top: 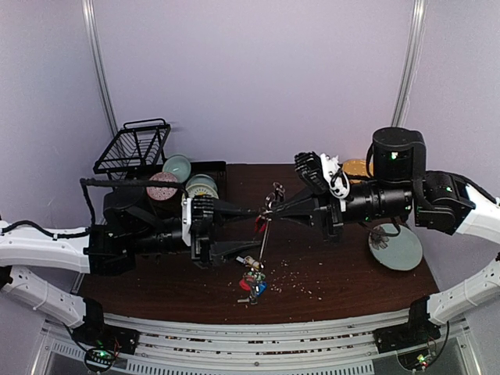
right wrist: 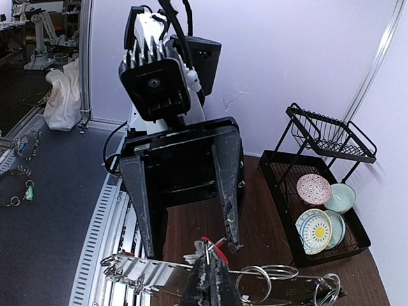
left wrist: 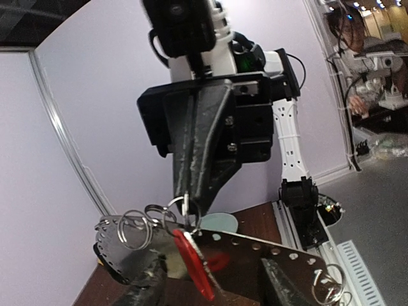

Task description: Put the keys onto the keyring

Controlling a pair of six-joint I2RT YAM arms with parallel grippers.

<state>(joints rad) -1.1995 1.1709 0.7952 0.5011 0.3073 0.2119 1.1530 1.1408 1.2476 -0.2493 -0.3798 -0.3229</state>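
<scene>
The keyring (left wrist: 268,252) shows as a silvery perforated band hung with small wire rings, and it crosses low in the right wrist view (right wrist: 127,271). My right gripper (right wrist: 210,273) is shut on the ring end of a red-tagged key (left wrist: 194,264) right at the band. From the left wrist it appears as a dark wedge pointing down, right gripper (left wrist: 188,203). My left gripper (right wrist: 191,250) stands open, one finger on each side of the red tag (top: 260,225). More keys (top: 251,283) with coloured tags lie in a heap on the brown table, below both grippers.
A black wire dish rack (top: 133,148) with patterned plates (right wrist: 317,229) stands at the back left. A grey-green plate (top: 395,247) lies under the right arm. Crumbs are scattered over the table (top: 344,273) near the key heap.
</scene>
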